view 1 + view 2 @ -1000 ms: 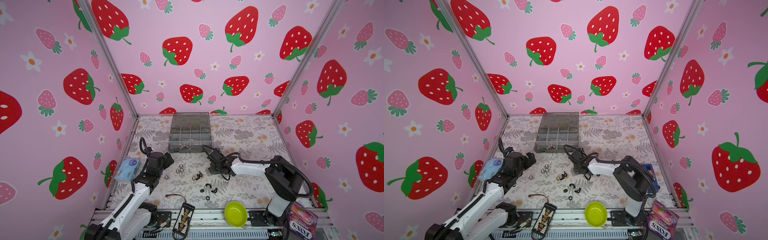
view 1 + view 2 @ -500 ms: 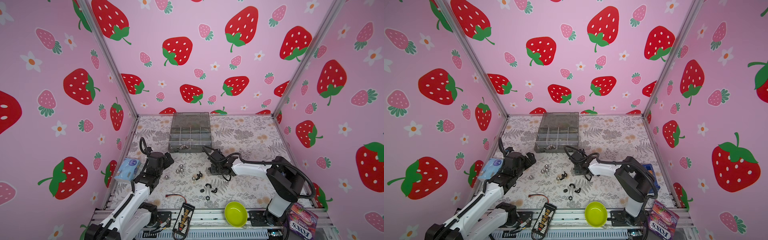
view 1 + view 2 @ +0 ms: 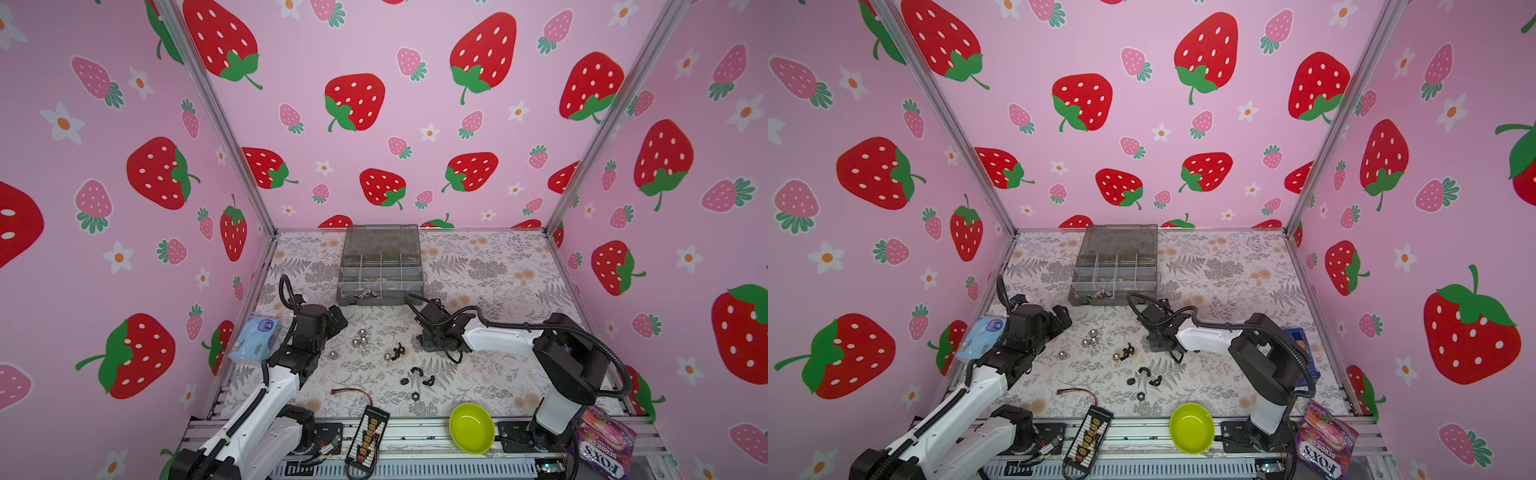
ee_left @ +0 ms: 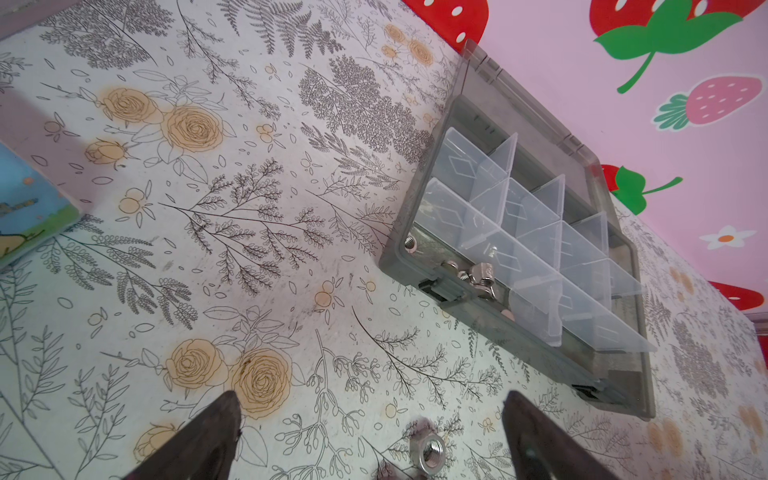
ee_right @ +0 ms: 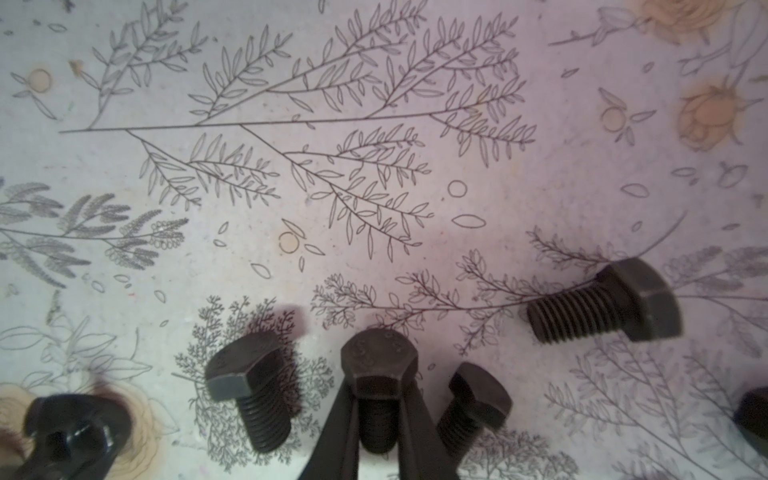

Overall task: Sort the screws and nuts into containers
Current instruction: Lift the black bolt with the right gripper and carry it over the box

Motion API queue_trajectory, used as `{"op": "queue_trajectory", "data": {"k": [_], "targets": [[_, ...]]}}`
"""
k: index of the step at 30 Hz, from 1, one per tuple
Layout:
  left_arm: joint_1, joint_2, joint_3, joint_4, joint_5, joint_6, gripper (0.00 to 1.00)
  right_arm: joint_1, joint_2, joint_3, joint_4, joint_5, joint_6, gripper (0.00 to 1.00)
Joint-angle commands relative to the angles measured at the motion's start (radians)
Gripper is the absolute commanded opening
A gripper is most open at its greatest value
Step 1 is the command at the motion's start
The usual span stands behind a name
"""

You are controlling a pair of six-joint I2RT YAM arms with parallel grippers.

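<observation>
Screw [image 5: 379, 374], black, clamped by its shank between jaws of right gripper [image 5: 378, 401], down by floral mat [image 3: 498, 270] near centre, three loose screws [image 5: 249, 390] alongside. Sits well apart from containers [image 3: 399, 272] at 12 o'clock. Jaws of left gripper [image 4: 370, 405] spread wide, silver nut [image 4: 428, 451] between them, at 9 o'clock. Strawberry walls [image 3: 374, 124] on three sides; bare mat toward 2 o'clock.
</observation>
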Motion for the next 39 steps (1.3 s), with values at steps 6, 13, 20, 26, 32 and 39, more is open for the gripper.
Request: {"op": "queue_trajectory", "data": {"k": [6, 13, 20, 26, 32, 39], "targets": [[0.005, -0.023, 0.032, -0.018, -0.033, -0.019, 0.99, 0.007, 0.006, 0.002, -0.049, 0.0, -0.01, 0.03], [0.006, -0.025, 0.032, -0.027, -0.039, -0.031, 0.99, 0.006, -0.038, 0.089, -0.043, 0.088, -0.062, 0.0], [0.006, -0.022, 0.035, -0.031, -0.033, -0.029, 0.99, -0.012, 0.026, 0.264, -0.023, 0.139, -0.156, 0.0], [0.006, -0.012, 0.035, -0.022, -0.03, -0.032, 0.99, -0.067, 0.125, 0.425, -0.013, 0.11, -0.218, 0.0], [0.007, 0.015, 0.043, -0.017, -0.01, -0.033, 0.99, -0.128, 0.219, 0.551, -0.036, 0.051, -0.259, 0.0], [0.007, 0.028, 0.043, -0.005, -0.008, -0.031, 0.99, -0.177, 0.281, 0.601, -0.082, 0.016, -0.267, 0.0]]}}
